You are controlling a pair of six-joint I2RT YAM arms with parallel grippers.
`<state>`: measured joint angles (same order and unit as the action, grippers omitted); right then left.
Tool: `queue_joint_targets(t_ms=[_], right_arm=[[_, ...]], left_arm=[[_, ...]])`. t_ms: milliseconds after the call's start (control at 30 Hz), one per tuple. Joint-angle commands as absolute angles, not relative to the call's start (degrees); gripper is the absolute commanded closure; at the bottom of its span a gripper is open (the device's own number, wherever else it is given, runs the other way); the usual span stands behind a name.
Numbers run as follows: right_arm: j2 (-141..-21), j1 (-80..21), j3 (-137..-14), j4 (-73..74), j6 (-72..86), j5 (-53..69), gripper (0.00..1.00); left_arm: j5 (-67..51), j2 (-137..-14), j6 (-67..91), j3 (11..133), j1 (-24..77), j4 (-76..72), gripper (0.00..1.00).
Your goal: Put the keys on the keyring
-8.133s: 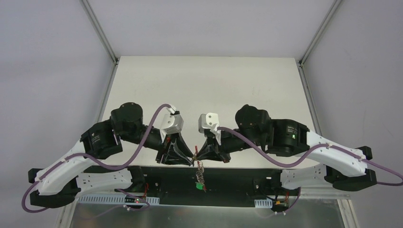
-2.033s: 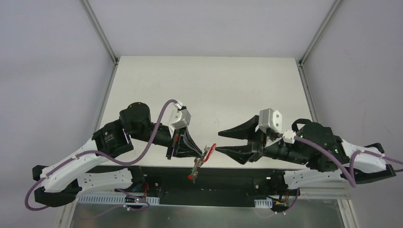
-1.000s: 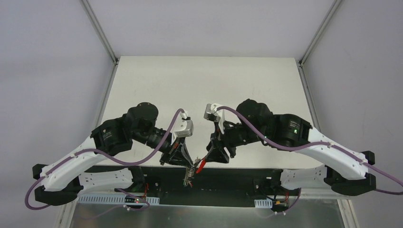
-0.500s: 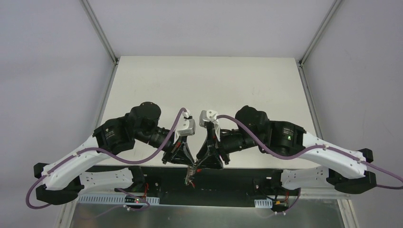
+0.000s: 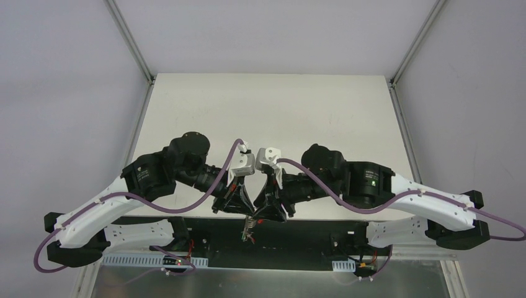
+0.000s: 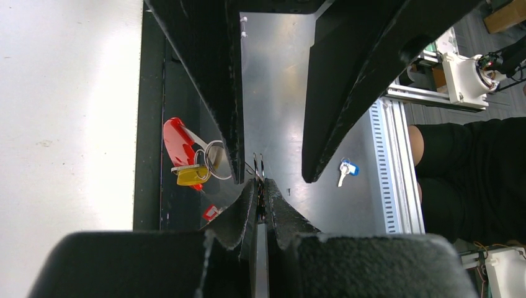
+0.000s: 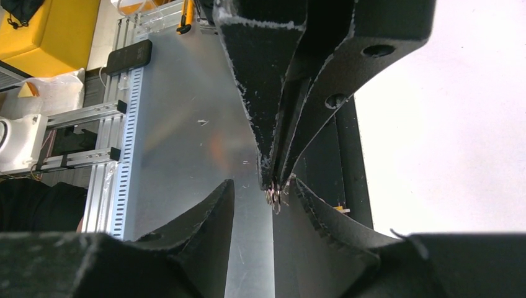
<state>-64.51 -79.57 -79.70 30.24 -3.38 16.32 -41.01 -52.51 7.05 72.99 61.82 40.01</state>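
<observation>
Left claw [image 6: 259, 186] is clamped tight on two thin wire loops [image 7: 273, 197] of the keyring [image 5: 249, 228], at the near edge of the table [image 6: 62, 93]; the rest of the keyring hangs below the pinch, with its red arc [image 6: 177, 143] and a yellow tag [image 6: 189, 177] on a ring dangling to one side. Right claw [image 7: 262, 183] faces it tip to tip, jaws apart and holding nothing, one finger on each side of the loops; the loops sit closer to one finger than the other, and neither pad touches them as far as I can tell. Farther right, a blue key [image 6: 344, 169] lies alone on the metal sheet [image 6: 273, 74] below, well apart from both claws. The step looks like a second grip on the loops, so that one coil can be parted for a key. To do it well, the right claw should centre itself on the wire first, then shut slowly just beside the left tips, not over them, so the two sets of fingers do not collide. The left claw should hold firm and not twist, since the wire is thin and springy and could snap out sideways. Anything dropped here would likely land on the sheet, so work over the table if possible
</observation>
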Motion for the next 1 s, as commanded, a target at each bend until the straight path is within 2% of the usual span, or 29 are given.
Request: queue_joint_targets(t_ms=[0, 100, 167, 367, 467, 533, 733, 900, 967], right_arm=[[-65.4, -80.6, -82.4, 28.8, -4.8, 14.3, 0.61], [-65.8, -81.0, -82.9, 29.0, -5.0, 13.8, 0.66], [-66.0, -81.2, -83.1, 29.2, -5.3, 13.6, 0.73], [-65.8, -81.6, -83.3, 29.2, -5.4, 13.5, 0.82], [-66.0, -81.8, -83.3, 29.2, -5.4, 13.5, 0.9], [-66.1, -82.0, -83.3, 29.3, -5.5, 13.6, 1.0], [-65.6, -82.3, -81.3, 27.1, -4.7, 13.8, 1.0], [-63.1, -84.6, -77.9, 22.0, -3.8, 7.4, 1.0], [-62.5, -86.8, -77.3, 20.6, -4.3, 2.2, 1.0]], left_arm=[[-41.2, -52.1, 8.0, 75.6, 61.8, 39.2, 1.0], [-41.1, -52.1, 8.0, 75.5, 61.8, 39.2, 1.0], [-41.2, -52.1, 8.0, 75.4, 61.8, 39.2, 1.0], [-41.2, -51.8, 7.9, 75.0, 61.9, 39.2, 1.0], [-41.1, -51.7, 7.8, 75.0, 61.8, 39.2, 1.0], [-40.8, -51.7, 7.8, 75.1, 61.8, 39.2, 1.0], [-40.6, -51.6, 7.4, 75.8, 61.8, 39.2, 1.0], [-40.2, -51.1, 7.0, 76.9, 61.8, 38.7, 1.0], [-39.8, -50.4, 6.7, 77.4, 61.8, 38.2, 0.9]])
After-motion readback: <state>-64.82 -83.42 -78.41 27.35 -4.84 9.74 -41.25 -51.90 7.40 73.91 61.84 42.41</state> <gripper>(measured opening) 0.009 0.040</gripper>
